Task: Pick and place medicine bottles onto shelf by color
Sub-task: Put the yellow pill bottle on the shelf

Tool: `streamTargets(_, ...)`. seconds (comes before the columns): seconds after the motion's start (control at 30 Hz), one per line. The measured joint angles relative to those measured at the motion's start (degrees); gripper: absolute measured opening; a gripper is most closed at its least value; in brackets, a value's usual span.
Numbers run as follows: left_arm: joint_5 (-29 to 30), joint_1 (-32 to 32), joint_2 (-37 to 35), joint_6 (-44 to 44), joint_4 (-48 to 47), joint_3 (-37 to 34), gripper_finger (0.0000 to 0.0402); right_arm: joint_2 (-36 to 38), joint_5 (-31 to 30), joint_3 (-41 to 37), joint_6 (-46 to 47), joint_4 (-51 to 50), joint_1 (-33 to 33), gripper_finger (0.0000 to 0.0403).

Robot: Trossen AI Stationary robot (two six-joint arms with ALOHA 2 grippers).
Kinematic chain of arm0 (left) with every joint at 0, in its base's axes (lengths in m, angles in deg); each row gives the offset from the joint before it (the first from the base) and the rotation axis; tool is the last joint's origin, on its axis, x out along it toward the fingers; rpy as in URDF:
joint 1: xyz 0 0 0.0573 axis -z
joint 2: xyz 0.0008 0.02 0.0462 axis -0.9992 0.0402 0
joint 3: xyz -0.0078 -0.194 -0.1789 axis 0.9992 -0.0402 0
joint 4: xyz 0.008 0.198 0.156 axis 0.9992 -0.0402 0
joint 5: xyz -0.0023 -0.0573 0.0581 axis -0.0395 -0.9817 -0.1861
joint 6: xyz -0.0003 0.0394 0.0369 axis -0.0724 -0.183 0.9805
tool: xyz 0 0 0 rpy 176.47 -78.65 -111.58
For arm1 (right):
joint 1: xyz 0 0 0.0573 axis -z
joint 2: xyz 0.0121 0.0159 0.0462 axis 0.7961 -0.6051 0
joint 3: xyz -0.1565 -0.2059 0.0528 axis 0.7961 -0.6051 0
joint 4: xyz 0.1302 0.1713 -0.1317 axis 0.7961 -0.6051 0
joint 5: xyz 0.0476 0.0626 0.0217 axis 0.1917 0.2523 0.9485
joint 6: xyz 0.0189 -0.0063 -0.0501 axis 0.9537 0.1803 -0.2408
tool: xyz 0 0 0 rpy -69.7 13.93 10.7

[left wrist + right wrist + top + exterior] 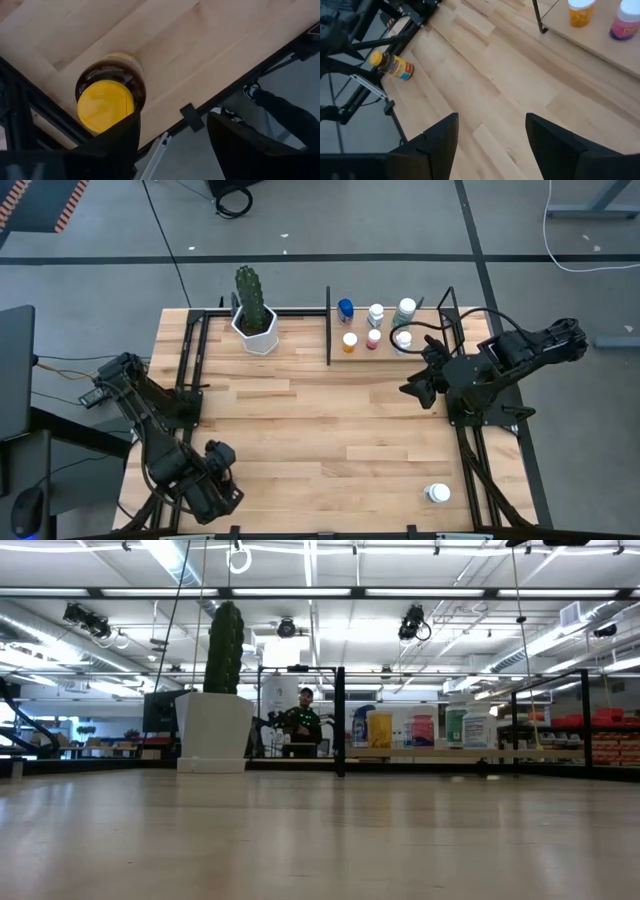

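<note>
Six medicine bottles upright on the shelf: blue, orange, pink, three whitish. One white bottle on the worktop near the right front. One amber bottle stands upright at the front-left corner, yellow cap on top. Left gripper over it, fingers open, empty; right gripper near the shelf, fingers open, empty.

A cactus in a white hexagonal pot stands on the table.

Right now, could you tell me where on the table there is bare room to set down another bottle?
The widest bare wood is mid-table, between the left gripper and right gripper. It is crowded on the shelf, where six bottles cluster, though its right end looks free. A white bottle takes the near right corner.
</note>
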Motion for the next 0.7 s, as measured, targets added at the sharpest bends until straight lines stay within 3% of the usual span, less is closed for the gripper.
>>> streamTargets(0.27,-2.1,0.1,0.0,-6.6,-1.3,0.0,0.0263,0.0,1.6,0.0,-3.3,0.0,0.0,0.0237)
streamTargets(0.7,-5.3,0.1,0.0,-12.1,-6.0,0.0,0.0360,0.0,0.4,0.0,-7.7,0.1,0.0,0.0237)
